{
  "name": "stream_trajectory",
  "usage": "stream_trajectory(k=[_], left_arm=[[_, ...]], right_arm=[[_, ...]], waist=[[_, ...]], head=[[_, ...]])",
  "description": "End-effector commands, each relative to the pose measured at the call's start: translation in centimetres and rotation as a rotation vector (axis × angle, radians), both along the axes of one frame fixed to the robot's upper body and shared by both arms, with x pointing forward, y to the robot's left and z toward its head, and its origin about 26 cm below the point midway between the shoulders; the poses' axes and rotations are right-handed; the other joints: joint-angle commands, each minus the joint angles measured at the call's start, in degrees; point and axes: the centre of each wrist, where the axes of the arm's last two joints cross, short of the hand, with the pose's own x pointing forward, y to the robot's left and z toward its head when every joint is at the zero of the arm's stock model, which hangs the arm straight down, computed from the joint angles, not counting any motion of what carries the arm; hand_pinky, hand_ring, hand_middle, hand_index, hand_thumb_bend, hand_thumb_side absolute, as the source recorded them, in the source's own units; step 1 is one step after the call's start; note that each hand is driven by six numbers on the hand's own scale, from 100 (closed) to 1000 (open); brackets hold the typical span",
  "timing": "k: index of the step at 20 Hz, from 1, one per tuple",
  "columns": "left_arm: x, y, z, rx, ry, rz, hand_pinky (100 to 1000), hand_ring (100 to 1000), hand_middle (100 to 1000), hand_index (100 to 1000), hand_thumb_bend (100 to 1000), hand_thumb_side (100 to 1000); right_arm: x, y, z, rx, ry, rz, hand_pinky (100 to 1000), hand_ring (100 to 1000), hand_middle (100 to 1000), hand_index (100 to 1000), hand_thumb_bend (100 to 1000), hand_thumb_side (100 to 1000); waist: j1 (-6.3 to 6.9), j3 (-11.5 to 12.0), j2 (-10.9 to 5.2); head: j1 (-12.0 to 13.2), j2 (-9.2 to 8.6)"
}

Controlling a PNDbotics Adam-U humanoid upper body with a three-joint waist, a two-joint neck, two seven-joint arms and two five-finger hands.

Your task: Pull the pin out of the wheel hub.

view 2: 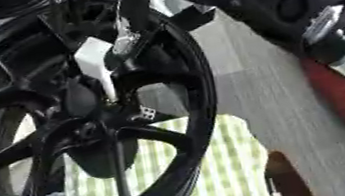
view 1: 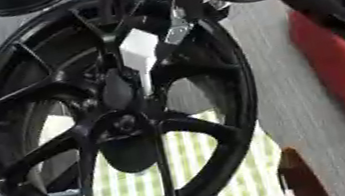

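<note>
Below and to the left of the right robot hand (view 2: 126, 42), near the middle of the black wheel (view 1: 236, 83): wheel hub (view 1: 123, 124), standing on edge and tilted, face turned towards the camera. Just above hub centre, a white piece, probably the pin, though not sure. Long axis cannot be read; judged to run along the hub axis, out of the wheel face towards the camera, so likely needs pulling that way. Right robot hand reaching in from upper right through the top spokes, beside the white piece (view 1: 138, 45) in front of the spokes. Fingers lost against the spokes: released or clenched, cannot tell; nothing visibly grasped. Nearer hand by far; no left robot hand seen. Next move probably to grip the white piece and pull it out. Under the wheel, green checked cloth (view 1: 197, 166) on the worktop (view 1: 303, 112). Right of the robot hand, lower, a red block (view 1: 338, 60), well apart from the hub.
</note>
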Motion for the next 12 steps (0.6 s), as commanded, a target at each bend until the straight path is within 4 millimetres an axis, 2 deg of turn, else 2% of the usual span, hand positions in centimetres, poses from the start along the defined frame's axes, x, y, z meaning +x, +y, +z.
stream_trajectory(k=[1,12], left_arm=[[-0.4,0.2,1.1,0.017,-0.031,0.007,738,780,712,831,877,615],[-0.4,0.2,0.8,0.002,-0.028,0.007,738,779,710,830,876,615]], right_arm=[[-0.4,-0.6,1.1,-0.002,-0.027,-0.009,861,787,790,838,555,260],[0.8,-1.7,0.1,-0.036,-0.046,-0.058,858,785,785,828,533,231]], waist=[[0.35,0.20,-1.13],[0.65,0.50,-0.55]], head=[[-0.37,-0.03],[-0.80,-0.94]])
